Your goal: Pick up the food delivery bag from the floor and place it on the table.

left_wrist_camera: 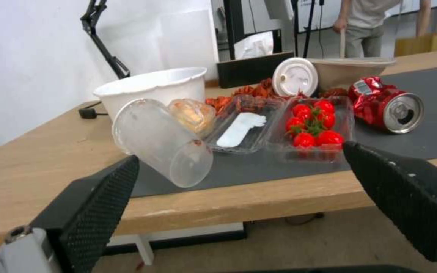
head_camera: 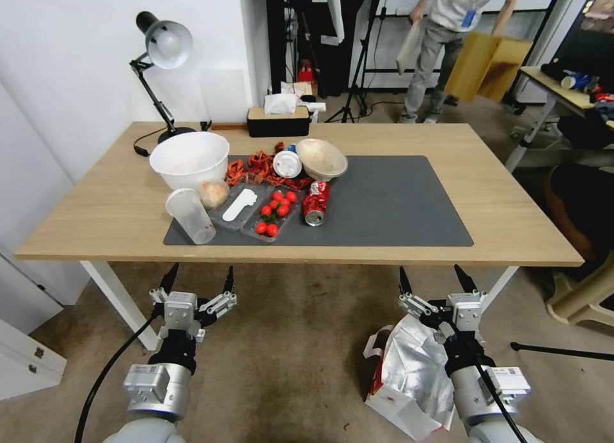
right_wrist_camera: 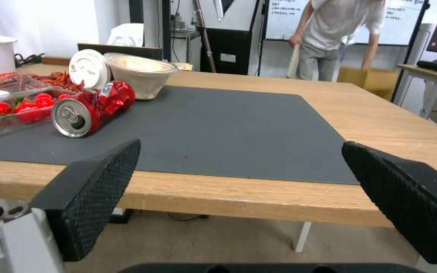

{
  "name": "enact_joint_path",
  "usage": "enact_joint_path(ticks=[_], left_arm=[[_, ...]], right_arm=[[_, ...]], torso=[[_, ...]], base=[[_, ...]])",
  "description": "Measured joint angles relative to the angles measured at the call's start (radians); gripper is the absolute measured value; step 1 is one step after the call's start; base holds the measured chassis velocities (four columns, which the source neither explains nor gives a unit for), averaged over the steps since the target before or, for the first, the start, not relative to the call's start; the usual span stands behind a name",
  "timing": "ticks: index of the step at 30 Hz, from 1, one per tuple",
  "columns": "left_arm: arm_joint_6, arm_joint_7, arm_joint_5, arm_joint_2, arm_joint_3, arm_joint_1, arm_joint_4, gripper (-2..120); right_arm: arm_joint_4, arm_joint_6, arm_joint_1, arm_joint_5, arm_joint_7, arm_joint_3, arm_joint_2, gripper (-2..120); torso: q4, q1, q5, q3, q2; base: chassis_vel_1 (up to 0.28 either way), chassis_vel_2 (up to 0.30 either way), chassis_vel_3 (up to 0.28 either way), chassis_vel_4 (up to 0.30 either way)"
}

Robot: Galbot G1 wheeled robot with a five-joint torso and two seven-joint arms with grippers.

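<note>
Both the left gripper (head_camera: 197, 280) and right gripper (head_camera: 433, 279) hang open before the table's (head_camera: 96, 200) near edge, the food delivery bag (head_camera: 409, 373) on the floor (head_camera: 294, 353) under the right one.

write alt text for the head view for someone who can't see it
The food delivery bag lies on the floor under the right hand. Both that hand and the left hand hover open before a wooden table. On its grey mat sit cherry tomatoes and a crushed red can, with a white bowl left of the mat.

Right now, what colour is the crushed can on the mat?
Red, with a bare silver top, lying on its side. The crushed can shows best in the right wrist view.
</note>
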Motion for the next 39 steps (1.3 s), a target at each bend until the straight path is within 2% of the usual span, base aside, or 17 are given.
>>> enact_joint_path(ticks=[14, 15, 17, 18, 20, 29, 39], left_arm=[[-0.004, -0.003, -0.005, 0.003, 0.0, -0.009, 0.002, 100], [-0.02, -0.017, -0.03, 0.017, 0.0, -0.038, 0.015, 100], [-0.043, -0.037, -0.061, 0.035, -0.002, -0.078, 0.032, 100], [-0.061, -0.053, -0.087, 0.052, -0.004, -0.116, 0.046, 100], [-0.077, -0.088, -0.13, 0.071, 0.003, -0.165, 0.067, 100], [-0.108, -0.086, -0.135, 0.079, -0.004, -0.159, 0.082, 100], [-0.09, -0.087, -0.128, 0.076, 0.009, -0.152, 0.08, 100]], right_arm=[[0.0, 0.004, 0.013, -0.007, 0.004, -0.001, -0.002, 100], [0.0, 0.013, 0.033, -0.019, 0.011, -0.002, -0.006, 100], [0.0, 0.02, 0.044, -0.03, 0.017, -0.004, -0.009, 100], [-0.003, 0.031, 0.065, -0.049, 0.029, -0.005, -0.014, 100], [0.005, 0.038, 0.124, -0.076, 0.051, -0.009, -0.031, 100], [-0.005, 0.036, 0.156, -0.078, 0.05, -0.023, -0.027, 100], [-0.014, 0.043, 0.16, -0.073, 0.049, -0.024, -0.024, 100]], torso=[[0.0001, 0.0, 0.0, 0.0, 0.0], [0.0007, 0.0, 0.0004, 0.0, 0.0], [0.0005, 0.0, -0.0003, 0.0, 0.0], [-0.0011, 0.0, 0.0, 0.0, 0.0], [0.0001, 0.0, 0.0, 0.0, 0.0], [0.0001, 0.0, -0.0001, 0.0, 0.0], [0.0001, -0.006, -0.0001, -0.007, -0.013]], base=[[0.0, 0.0, 0.0, 0.0], [0.0, 0.0, 0.0, 0.0], [0.0, 0.0, 0.0, 0.0], [0.0, 0.0, 0.0, 0.0], [0.0, 0.0, 0.0, 0.0], [0.0, 0.0, 0.0, 0.0], [0.0, 0.0, 0.0, 0.0]])
